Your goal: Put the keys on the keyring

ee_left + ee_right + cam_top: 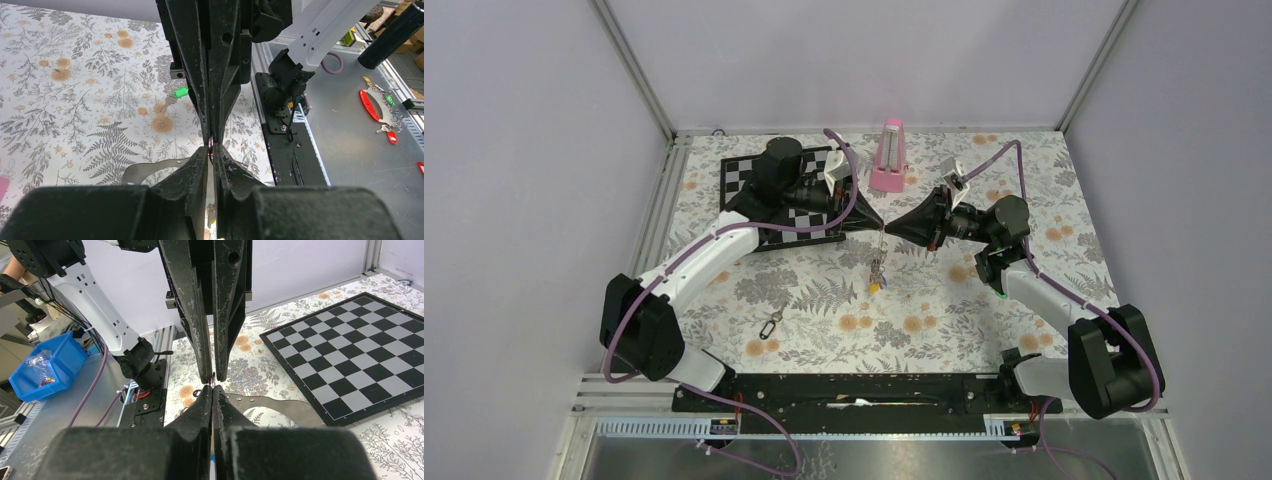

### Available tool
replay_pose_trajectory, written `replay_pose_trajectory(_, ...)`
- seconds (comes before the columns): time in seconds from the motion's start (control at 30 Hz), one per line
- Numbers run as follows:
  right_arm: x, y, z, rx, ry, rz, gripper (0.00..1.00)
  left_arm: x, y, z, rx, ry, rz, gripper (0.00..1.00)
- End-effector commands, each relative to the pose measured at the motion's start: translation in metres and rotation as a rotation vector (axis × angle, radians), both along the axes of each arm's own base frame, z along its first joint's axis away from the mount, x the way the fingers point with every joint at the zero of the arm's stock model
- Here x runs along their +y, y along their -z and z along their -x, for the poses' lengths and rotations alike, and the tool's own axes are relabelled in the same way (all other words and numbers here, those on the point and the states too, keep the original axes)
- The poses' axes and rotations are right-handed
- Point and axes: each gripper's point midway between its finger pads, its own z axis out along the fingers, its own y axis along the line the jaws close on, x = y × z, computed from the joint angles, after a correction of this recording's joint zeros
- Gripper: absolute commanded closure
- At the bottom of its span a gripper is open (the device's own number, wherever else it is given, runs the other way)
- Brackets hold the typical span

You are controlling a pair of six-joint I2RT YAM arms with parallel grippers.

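My left gripper and right gripper meet tip to tip above the middle of the table. The keyring is a thin wire that hangs straight down from where they meet. Keys dangle at its lower end, the lowest with a yellow tag. In the left wrist view my left gripper has its jaws almost together on the thin wire. The right gripper is pressed shut on the same wire. A loose key with a dark tag lies front left. A green-tagged key lies near the right arm.
A chessboard lies at the back left, under my left arm. A pink metronome stands at the back centre. Beyond the table's edge sit a blue bin and red parts.
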Motion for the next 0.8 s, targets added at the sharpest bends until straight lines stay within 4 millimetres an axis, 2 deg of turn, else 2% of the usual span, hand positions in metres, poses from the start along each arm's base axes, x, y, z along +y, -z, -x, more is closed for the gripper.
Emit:
replay_pose_trajectory(0.0,-0.0023,-0.0159,-0.0016,-0.079,0.023,-0.038,1.0,0.0002,-0.0089,0.0095,-0.038,0.047,0.038,0.86)
replay_pose_trajectory(0.17,-0.0029,-0.0157,-0.002,-0.079,0.026,-0.036,1.0,0.0021,-0.0053,0.0138,-0.042,0.068,0.029,0.82)
replay_pose_trajectory(0.43,-0.0033,-0.0167,-0.0027,-0.081,0.03,-0.037,1.0,-0.0002,-0.005,0.0136,-0.037,0.075,0.028,0.82)
replay_pose_trajectory(0.63,-0.0033,-0.0163,-0.0023,-0.079,0.029,-0.037,1.0,-0.0045,-0.002,0.0145,-0.02,0.086,0.022,0.9)
replay_pose_trajectory(0.77,-0.0034,-0.0154,-0.0027,-0.076,0.03,-0.036,1.0,-0.0052,-0.0014,0.0145,-0.017,0.086,0.021,1.0)
